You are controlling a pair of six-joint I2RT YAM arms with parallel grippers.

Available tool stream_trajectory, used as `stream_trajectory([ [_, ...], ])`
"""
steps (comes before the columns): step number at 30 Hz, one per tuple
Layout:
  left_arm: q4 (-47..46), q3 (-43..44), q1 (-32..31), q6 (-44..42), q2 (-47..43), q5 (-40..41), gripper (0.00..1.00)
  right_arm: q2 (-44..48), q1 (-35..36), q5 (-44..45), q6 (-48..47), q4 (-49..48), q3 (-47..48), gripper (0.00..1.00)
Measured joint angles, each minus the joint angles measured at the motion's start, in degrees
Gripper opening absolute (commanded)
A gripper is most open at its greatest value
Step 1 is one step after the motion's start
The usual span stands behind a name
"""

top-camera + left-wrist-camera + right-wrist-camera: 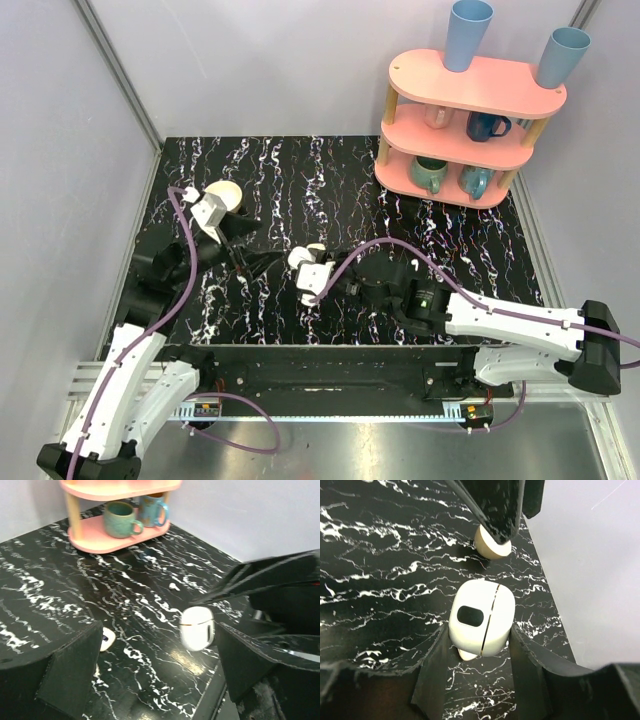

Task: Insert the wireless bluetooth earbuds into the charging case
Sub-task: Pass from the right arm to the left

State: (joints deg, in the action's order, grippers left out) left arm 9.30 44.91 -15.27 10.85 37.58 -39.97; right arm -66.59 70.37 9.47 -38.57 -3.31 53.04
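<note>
- One earbud, small and white with a dark spot, lies on the table. It is just beside one finger of the left gripper and partly hidden by it.
- One more white speck sits farther out on the marble. It is too small to tell whether it is an earbud.
- The case is white and rounded, with a dark oval on its face. Its lid is closed along a thin gold seam. It is near the front middle of the table, apart from the earbud.
- A pale tab peeks from under the case's near edge; I cannot tell what it is.
- The right gripper clamps the case, one finger against each side. Whether the case rests on the table or is lifted is unclear.
- The left gripper is spread wide and holds nothing. The case is just ahead of its other finger.
- A cream disc lies on the table's far left, behind the left gripper.
- A pink shelf stands at the far right corner. Mugs sit on its lower tiers and two blue cups stand upright on top.
</note>
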Motion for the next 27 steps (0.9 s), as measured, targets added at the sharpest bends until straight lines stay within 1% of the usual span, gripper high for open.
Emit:
stream_trajectory([
  [4,-0.1,0.3,0.0,0.1,0.4,-8.2,0.99,0.0,0.0,1.0,-2.9,-0.7,-1.7,0.16],
  [7,0.2,1.3,0.0,-0.9,0.9,-14.6,0.99,0.0,0.0,2.0,-4.9,-3.0,-3.0,0.17],
  [12,2.6,3.0,0.0,-3.9,2.5,-21.7,0.98,1.2,0.0,2.5,-8.0,-7.1,-5.8,0.17],
  [17,4.7,3.1,0.0,-5.3,5.0,-23.9,0.98,3.0,0.0,1.8,-10.1,-9.6,-7.0,0.17],
  [22,5.3,3.1,-0.1,-5.4,6.6,-23.8,0.97,3.8,0.0,0.4,-11.9,-11.8,-7.0,0.16],
  [27,5.0,3.1,-0.5,-4.7,6.8,-22.8,0.97,3.5,0.2,-0.1,-14.4,-11.9,-7.0,0.16],
])
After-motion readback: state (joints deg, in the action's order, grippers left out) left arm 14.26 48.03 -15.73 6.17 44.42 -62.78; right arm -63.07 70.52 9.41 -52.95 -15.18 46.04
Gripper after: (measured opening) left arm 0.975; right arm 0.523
